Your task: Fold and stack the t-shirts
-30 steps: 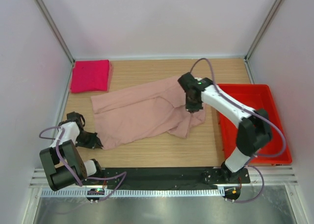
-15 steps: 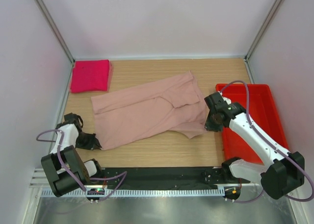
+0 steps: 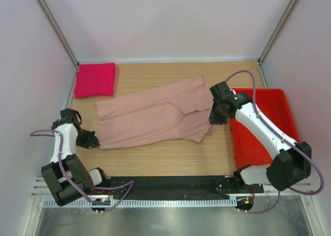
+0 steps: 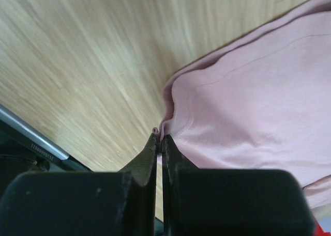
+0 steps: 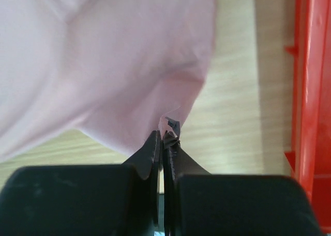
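Observation:
A pale pink t-shirt [image 3: 155, 117] lies spread across the middle of the wooden table. My left gripper [image 3: 94, 141] is shut on its near-left corner, and the left wrist view shows the hem pinched between the tips [image 4: 159, 140]. At the shirt's right edge, my right gripper [image 3: 214, 118] is also shut. The right wrist view shows cloth and a small tag caught in its tips [image 5: 164, 138]. A bright magenta t-shirt [image 3: 95, 79] sits folded at the back left corner, apart from both grippers.
A red plastic bin [image 3: 269, 91] stands along the right side, close to my right gripper; its wall [image 5: 310, 91] fills the right edge of the right wrist view. White walls enclose the table on three sides. A black strip runs along the near edge.
My right gripper has carried the shirt's right part from the middle out toward the bin, unfolding it. My left gripper has drawn the corner slightly back and left. The shirt now lies flatter.

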{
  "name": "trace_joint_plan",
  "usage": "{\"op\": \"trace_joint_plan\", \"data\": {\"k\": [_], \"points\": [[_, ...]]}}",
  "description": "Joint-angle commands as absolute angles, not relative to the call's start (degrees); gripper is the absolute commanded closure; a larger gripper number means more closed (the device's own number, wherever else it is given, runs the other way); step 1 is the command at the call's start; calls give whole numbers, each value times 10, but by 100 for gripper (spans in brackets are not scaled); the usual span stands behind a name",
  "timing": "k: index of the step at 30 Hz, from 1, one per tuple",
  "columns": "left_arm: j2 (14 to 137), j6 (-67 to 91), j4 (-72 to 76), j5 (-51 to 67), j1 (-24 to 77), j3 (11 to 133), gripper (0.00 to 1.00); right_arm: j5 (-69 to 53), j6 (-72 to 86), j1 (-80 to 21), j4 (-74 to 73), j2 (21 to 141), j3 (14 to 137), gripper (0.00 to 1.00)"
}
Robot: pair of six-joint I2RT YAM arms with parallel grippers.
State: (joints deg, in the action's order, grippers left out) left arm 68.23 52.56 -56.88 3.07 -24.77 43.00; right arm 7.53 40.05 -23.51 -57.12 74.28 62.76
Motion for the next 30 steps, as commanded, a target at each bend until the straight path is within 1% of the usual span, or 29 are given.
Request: {"op": "trace_joint_plan", "data": {"k": [1,4,9,14,18,24,30], "points": [[699,486,-564,35,-252,466,100,102,358,-229,-555,800,728,99],[719,469,-551,53,-250,491,100,119,333,-221,-556,844,786,99],[758,457,-534,68,-223,537,100,106,313,-201,-550,903,878,99],[824,459,-519,81,-204,581,99,85,290,-188,-551,982,965,99],[874,454,-522,81,-187,625,100,70,277,-174,-551,1025,1021,99],[931,453,-524,80,-185,680,100,34,262,-160,-558,1105,1130,99],[975,452,-532,73,-185,712,100,7,248,-155,-562,1189,1208,99]]}}
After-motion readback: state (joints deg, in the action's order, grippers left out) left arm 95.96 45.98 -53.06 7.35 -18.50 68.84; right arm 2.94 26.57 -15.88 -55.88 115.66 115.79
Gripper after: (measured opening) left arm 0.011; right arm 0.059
